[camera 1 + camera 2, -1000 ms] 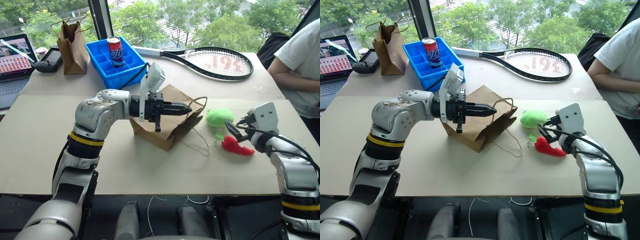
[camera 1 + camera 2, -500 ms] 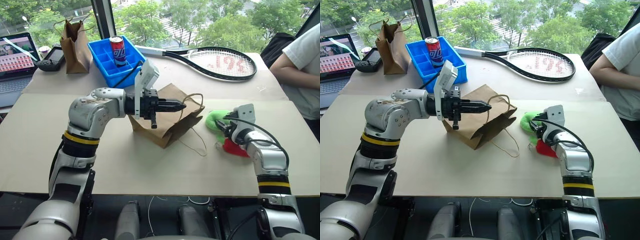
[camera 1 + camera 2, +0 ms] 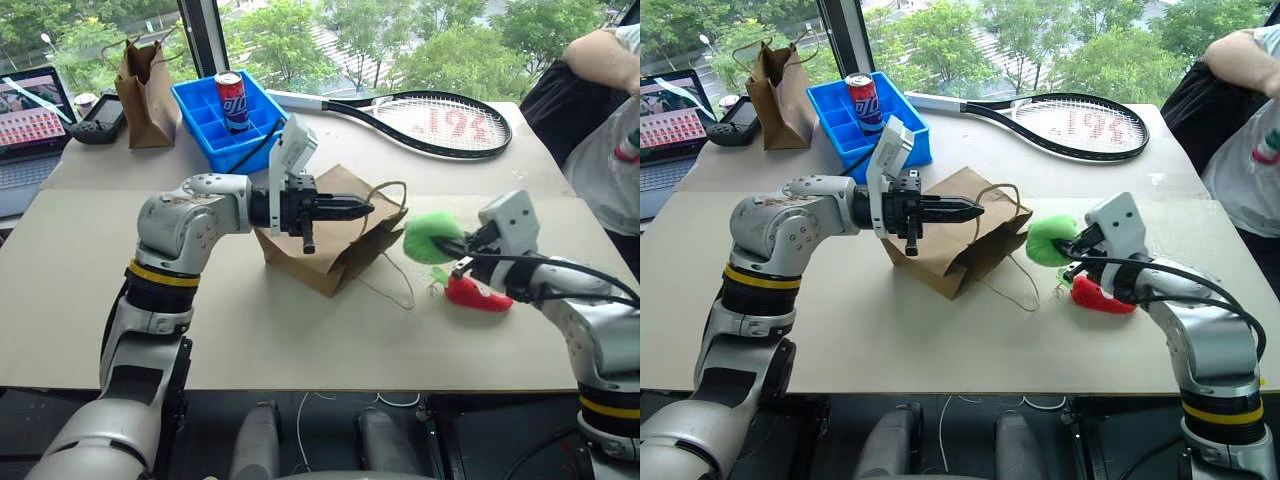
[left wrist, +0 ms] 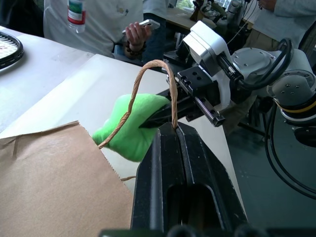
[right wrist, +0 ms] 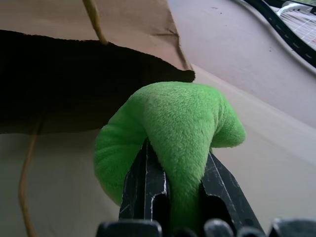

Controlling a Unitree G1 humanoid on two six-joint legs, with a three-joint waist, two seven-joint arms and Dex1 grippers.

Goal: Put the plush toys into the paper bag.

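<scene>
While the right tool (image 3: 452, 251) pinches the green plush toy (image 3: 432, 237) just off the paper bag (image 3: 958, 238) mouth at mid-worktop, the left tool (image 4: 174, 129), clamped on a handle (image 4: 150, 84), should hold it open; the chili toy (image 3: 477, 294) waits nearer the right edge.

Person (image 3: 610, 110) cut off at edge

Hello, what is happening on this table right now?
A humanoid robot is packing soft toys. Its left gripper is shut on a handle of the paper bag, holding the mouth open. Its right gripper pinches the green plush toy just outside the opening. The red chili toy lies on the table.
</scene>
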